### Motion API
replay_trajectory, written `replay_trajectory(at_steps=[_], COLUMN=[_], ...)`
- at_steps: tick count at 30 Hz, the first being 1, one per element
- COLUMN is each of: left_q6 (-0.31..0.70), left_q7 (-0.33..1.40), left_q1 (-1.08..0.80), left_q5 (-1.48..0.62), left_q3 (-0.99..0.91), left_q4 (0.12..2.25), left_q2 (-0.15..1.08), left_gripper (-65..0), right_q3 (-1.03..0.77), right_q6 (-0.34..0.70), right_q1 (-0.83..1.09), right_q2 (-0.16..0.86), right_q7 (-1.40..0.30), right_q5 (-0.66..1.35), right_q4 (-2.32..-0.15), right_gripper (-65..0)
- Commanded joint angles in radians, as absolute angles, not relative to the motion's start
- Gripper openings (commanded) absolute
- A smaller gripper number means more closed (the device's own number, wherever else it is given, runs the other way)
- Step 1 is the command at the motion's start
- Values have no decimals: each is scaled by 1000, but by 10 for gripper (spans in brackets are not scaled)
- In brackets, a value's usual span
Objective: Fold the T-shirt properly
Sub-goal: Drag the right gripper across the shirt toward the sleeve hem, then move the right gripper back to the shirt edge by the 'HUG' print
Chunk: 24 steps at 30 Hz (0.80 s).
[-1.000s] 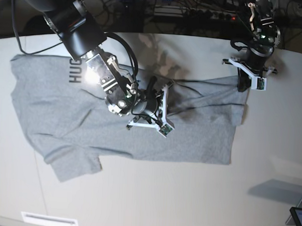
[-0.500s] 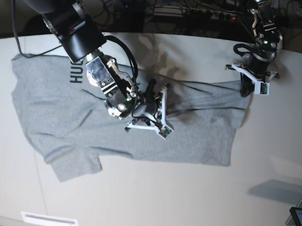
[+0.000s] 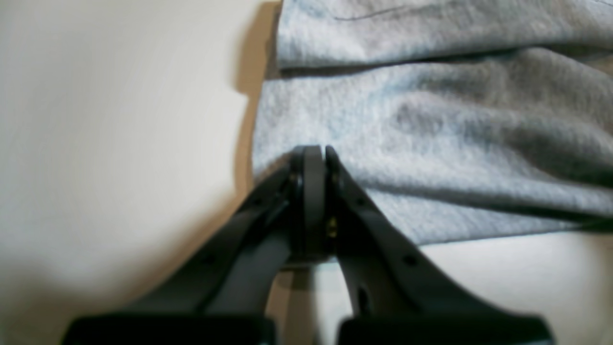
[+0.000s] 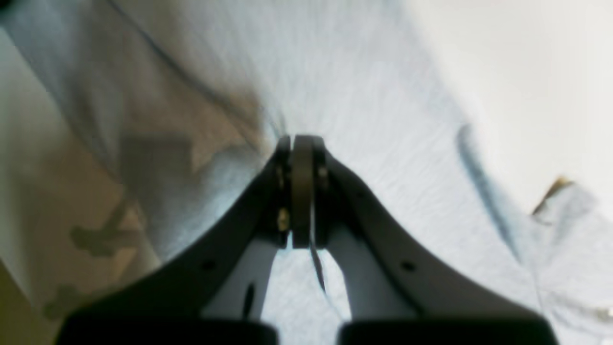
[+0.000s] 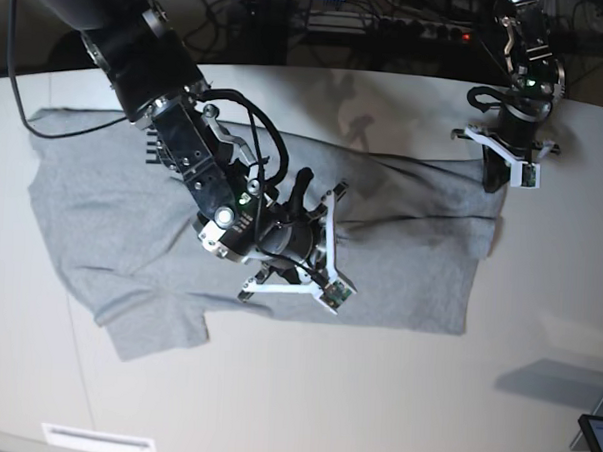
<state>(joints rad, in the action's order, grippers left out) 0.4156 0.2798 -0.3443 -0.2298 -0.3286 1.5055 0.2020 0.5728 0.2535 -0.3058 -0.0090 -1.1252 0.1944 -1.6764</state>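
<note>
Fingers of the left gripper [image 3: 314, 152] are clenched on the hem edge of the heather-grey cotton T-shirt [image 5: 399, 280]; the right gripper [image 4: 301, 142] is shut but empty above its middle. It lies spread on the white table [image 5: 394, 400], with bare surface all around.

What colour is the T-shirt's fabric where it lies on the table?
Heather grey, plain on the side showing; the T-shirt shows best in the base view.

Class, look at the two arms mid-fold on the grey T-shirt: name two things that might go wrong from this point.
1. The left hand pinches only the very edge of the T-shirt at its corner, so the cloth may slip free if pulled.
2. The fabric is bunched in ridges between that corner and the right hand, shut but empty above mid-shirt; the fold may set with creases or lie crooked.
</note>
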Motion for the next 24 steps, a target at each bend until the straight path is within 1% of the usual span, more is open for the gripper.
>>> replay_trajectory(at_steps=[1,4,8,10,13,16,18,19,20,21,22,23,24], left_q6=[392,392,392,392,389,389,389,389,389,389,389,389,389], left_q7=[357,357,357,357,357,360,363,363,363,363,363,363,363], left_q1=[-361,-395,-446,-458,-449,-403,-380,-375,-374,-374,-377,-378,-378], left_q5=[-188,-191,-194,-191,-189,-189,-188,-188,-186,-186,-186,-186,-186], left_q3=[-334,-334,-335,-335,-335,-335,-335,-335,-329,-325,-323,-323,-323], left_q4=[1506,1569,1733,1796,1856,1876,1868,1865,1865,1863,1863,1863,1860], left_q2=[209,209,209,209,202,183,179,177,177,177,177,176,176], left_gripper=[-650,-650,-650,-650,-650,-643,-579,-526,-474,-420,-358,-311,-277], right_q3=[535,420,358,323,274,246,228,214,197,176,153,130,107], right_q6=[248,231,199,166,147,147,147,147,147,147,147,148,148], right_q1=[-320,-283,-205,-148,-53,7,44,53,62,67,74,87,96], right_q2=[-8,4,90,113,128,125,124,124,124,124,124,124,124], right_q7=[-1113,-1072,-954,-880,-765,-739,-734,-734,-739,-739,-740,-739,-736], right_q5=[179,153,77,27,-39,-102,-125,-125,-125,-125,-125,-125,-125], right_q4=[-1693,-1712,-1779,-1819,-1850,-1848,-1850,-1851,-1851,-1851,-1850,-1850,-1850], right_gripper=[-650,-650,-650,-650,-650,-647,-646,-638,-617,-583,-531,-476,-425])
